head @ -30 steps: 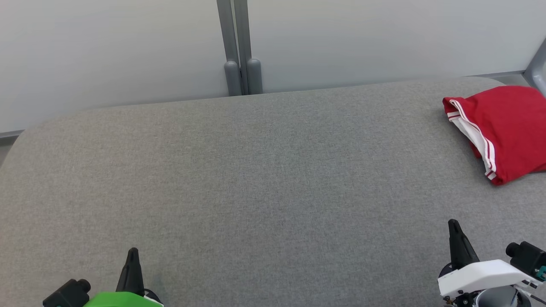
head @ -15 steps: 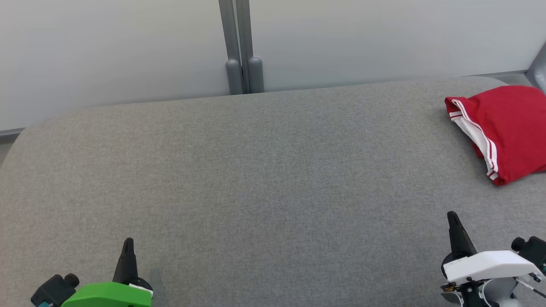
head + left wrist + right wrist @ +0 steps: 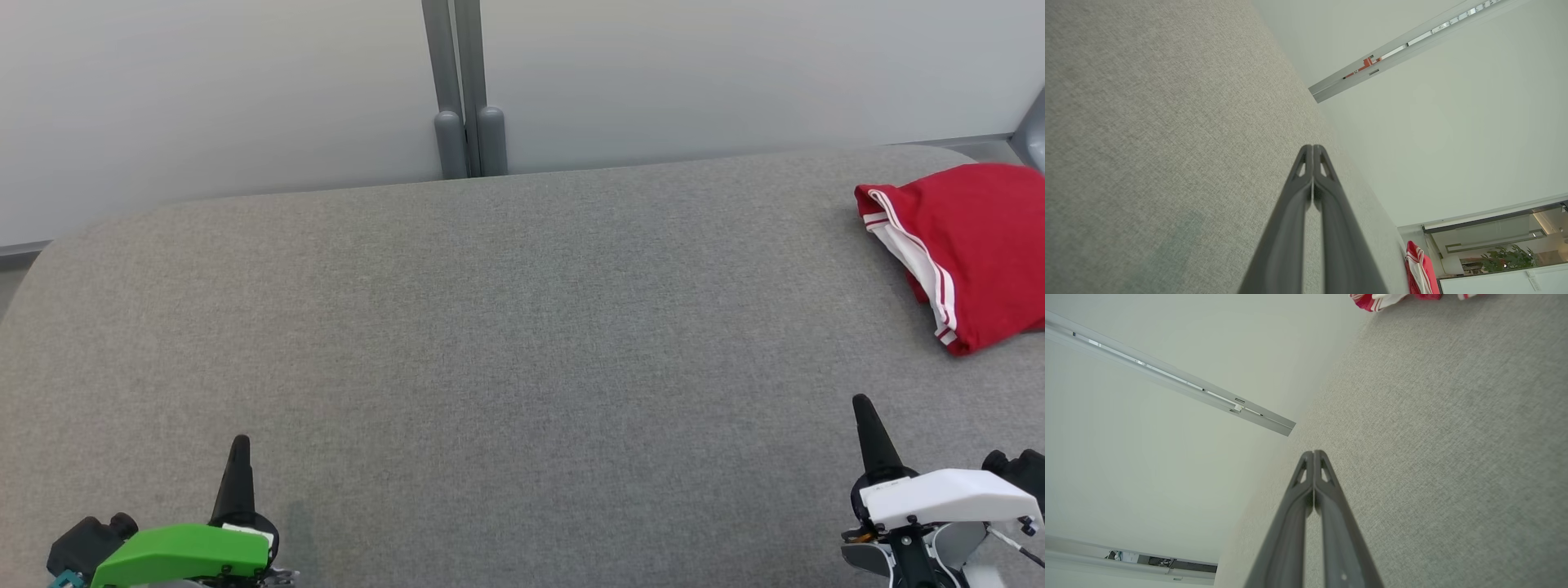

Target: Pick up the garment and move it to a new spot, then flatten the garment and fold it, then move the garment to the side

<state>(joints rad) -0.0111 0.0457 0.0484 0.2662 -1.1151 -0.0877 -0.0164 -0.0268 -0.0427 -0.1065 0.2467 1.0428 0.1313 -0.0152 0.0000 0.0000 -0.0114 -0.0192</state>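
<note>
Folded red garment (image 3: 971, 249) far right on grey table (image 3: 490, 327); left gripper (image 3: 239, 445) and right gripper (image 3: 862, 406) near, fingers pressed together, empty.

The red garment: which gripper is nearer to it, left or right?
Right. The right gripper sits below the red garment in the head view, not touching it. The left gripper is far across the grey surface, at the lower left.

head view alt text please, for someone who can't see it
A folded red garment with white stripes lies at the far right of a grey fabric surface, cut off by the frame edge. The left claw and right claw, both shut, point up from the bottom corners, clear of it.
</note>
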